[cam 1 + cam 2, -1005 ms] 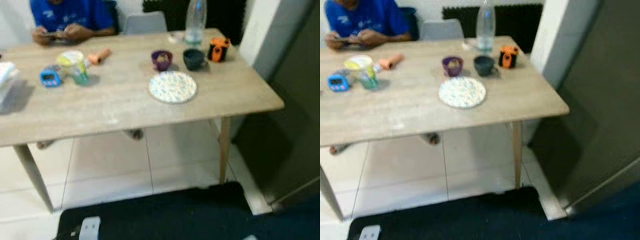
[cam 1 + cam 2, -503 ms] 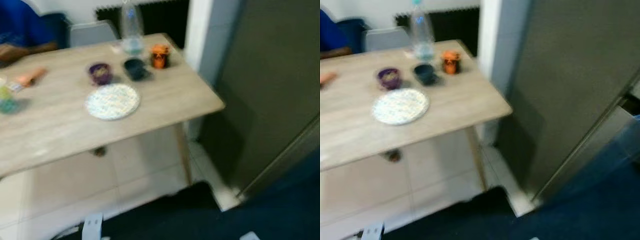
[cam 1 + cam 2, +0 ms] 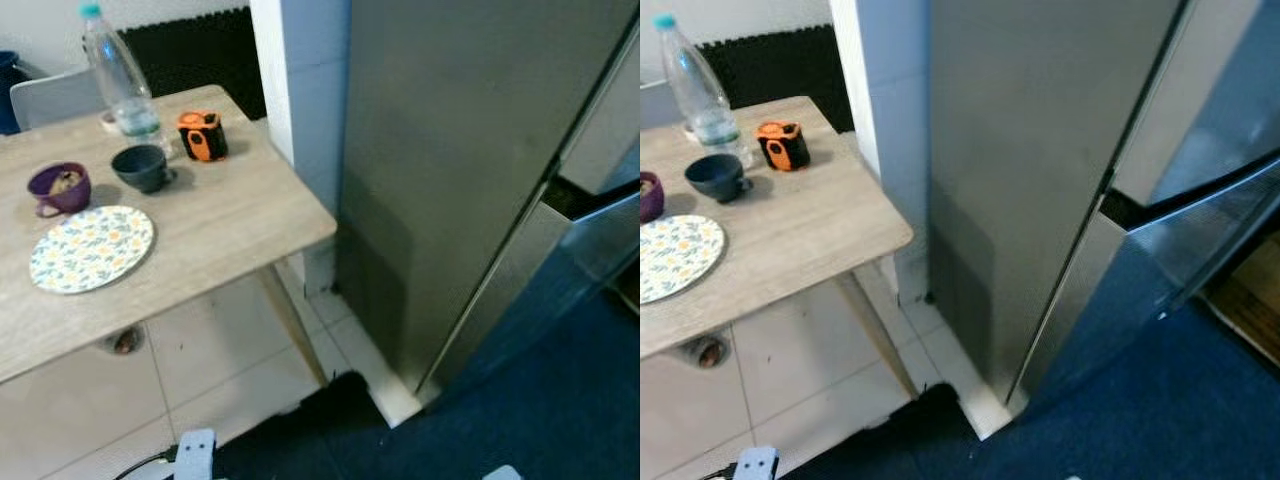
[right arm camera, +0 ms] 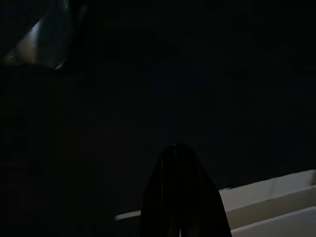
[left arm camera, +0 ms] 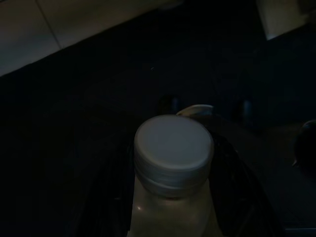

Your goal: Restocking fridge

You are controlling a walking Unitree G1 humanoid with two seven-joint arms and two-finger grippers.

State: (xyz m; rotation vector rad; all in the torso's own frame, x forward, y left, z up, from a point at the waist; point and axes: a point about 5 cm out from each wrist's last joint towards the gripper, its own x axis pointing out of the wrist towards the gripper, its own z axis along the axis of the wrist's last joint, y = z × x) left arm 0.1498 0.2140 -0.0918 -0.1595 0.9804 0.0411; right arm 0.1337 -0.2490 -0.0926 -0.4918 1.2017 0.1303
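A tall grey steel fridge [image 3: 450, 150] stands to the right of the table, its side panel facing me. A dark gap [image 3: 1120, 208] runs between its upper and lower doors. In the dim left wrist view, a pale bottle with a white screw cap [image 5: 173, 150] sits upright in my left gripper [image 5: 174, 202], whose black fingers [image 5: 118, 197] are shut around its body. My right gripper [image 4: 180, 197] hangs over a dark floor with its fingers together and nothing in them.
A wooden table [image 3: 230, 215] at the left carries a clear water bottle [image 3: 118, 75], a dark cup [image 3: 142, 167], a purple cup [image 3: 58, 187], a patterned plate [image 3: 92, 247] and an orange-black object [image 3: 202, 135]. A white pillar [image 3: 300, 90] separates table and fridge. A dark blue rug [image 3: 1120, 400] lies underfoot.
The camera has swung to the right: the table slid to the left of the picture, the person left the frame, and the fridge came into view.
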